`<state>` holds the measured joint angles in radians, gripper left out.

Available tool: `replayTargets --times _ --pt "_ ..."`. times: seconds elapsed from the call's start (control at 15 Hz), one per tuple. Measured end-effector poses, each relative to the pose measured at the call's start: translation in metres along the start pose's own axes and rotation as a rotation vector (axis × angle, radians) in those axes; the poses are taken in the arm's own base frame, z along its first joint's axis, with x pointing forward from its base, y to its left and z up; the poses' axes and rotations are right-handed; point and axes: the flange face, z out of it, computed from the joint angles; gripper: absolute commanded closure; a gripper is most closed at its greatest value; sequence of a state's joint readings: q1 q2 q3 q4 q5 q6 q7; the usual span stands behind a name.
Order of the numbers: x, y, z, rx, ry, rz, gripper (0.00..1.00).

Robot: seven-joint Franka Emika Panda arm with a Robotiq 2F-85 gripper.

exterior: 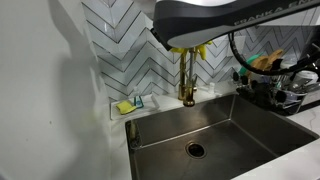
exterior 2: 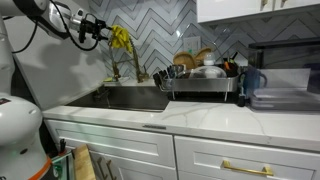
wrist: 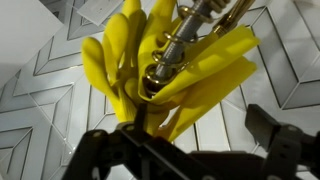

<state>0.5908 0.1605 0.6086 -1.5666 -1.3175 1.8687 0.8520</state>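
End effector [wrist: 190, 150] spread wide, arm [exterior: 240, 20] stretched level, facing yellow glove [wrist: 150, 70] on faucet [wrist: 205, 22]

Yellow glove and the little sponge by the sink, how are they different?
The yellow glove hangs high, draped over the gold faucet; the sponge sits low beside the sink. The glove is long and floppy; the sponge is a small block. Both are yellow.
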Motion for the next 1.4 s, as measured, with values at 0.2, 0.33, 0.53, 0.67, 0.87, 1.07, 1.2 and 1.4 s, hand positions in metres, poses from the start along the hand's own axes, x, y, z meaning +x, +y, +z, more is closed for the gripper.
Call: replayTargets --times 0.2,0.33,0.53,0.67,0.87,1.07,1.2,1.4 --pt "0.001 -0.005 -0.008 0.076 -0.035 0.035 0.0" --pt "0.006 -0.005 -0.016 0.135 -0.052 0.074 0.0" --pt "0.016 0.001 -0.029 0.212 -0.079 0.138 0.0" --pt "0.022 0.011 -0.038 0.248 -0.101 0.181 0.0" --pt "0.03 0.032 -0.05 0.28 -0.128 0.243 0.0" --pt "0.035 0.058 -0.063 0.276 -0.126 0.29 0.0" --pt "0.036 0.077 -0.071 0.254 -0.106 0.308 0.0" --pt "0.033 0.102 -0.078 0.224 -0.06 0.312 0.0"
